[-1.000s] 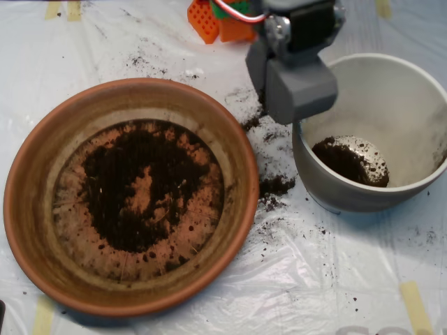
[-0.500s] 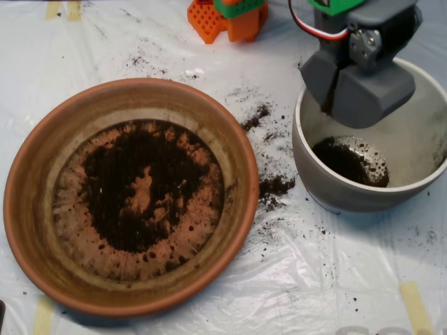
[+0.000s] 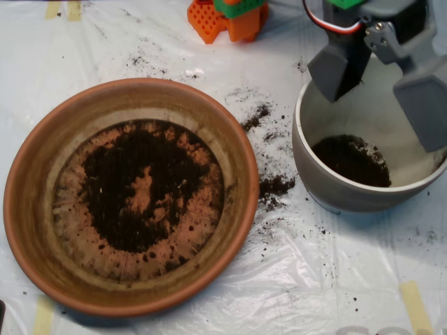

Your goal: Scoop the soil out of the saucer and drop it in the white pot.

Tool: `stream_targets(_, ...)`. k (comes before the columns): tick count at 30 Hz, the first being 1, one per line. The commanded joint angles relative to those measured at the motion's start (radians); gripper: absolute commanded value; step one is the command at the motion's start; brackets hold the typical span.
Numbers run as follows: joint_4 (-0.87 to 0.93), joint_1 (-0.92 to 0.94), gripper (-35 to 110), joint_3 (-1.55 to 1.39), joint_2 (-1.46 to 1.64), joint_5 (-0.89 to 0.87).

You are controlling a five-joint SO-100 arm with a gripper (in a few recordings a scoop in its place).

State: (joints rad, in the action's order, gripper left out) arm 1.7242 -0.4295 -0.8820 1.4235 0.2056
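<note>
The terracotta saucer (image 3: pixel 35 202) fills the left half, with dark soil (image 3: pixel 136 185) spread thin over its flat bottom. At the right stands the white pot (image 3: pixel 307 150) with a mound of soil (image 3: pixel 351 160) inside. My grey scoop (image 3: pixel 380 98) hangs over the pot's far side with its two halves spread wide apart, one at the pot's left rim and one at its right. Nothing is held between them.
Spilled soil (image 3: pixel 274 185) lies on the plastic sheet between saucer and pot, with more specks (image 3: pixel 255 115) nearer the back. An orange and green block (image 3: pixel 227 17) stands at the top edge. Yellow tape strips mark the sheet's corners.
The scoop travelled right from the pot's left rim to above the pot, then opened its halves. The soil mound in the pot looks larger and darker.
</note>
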Motion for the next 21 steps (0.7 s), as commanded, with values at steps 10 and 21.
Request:
stream_targets(10, -0.055, -0.023, 44, -0.132, 0.183, 0.018)
stream_targets(21, 0.067, 0.06, 46, 0.095, 0.1, -0.008)
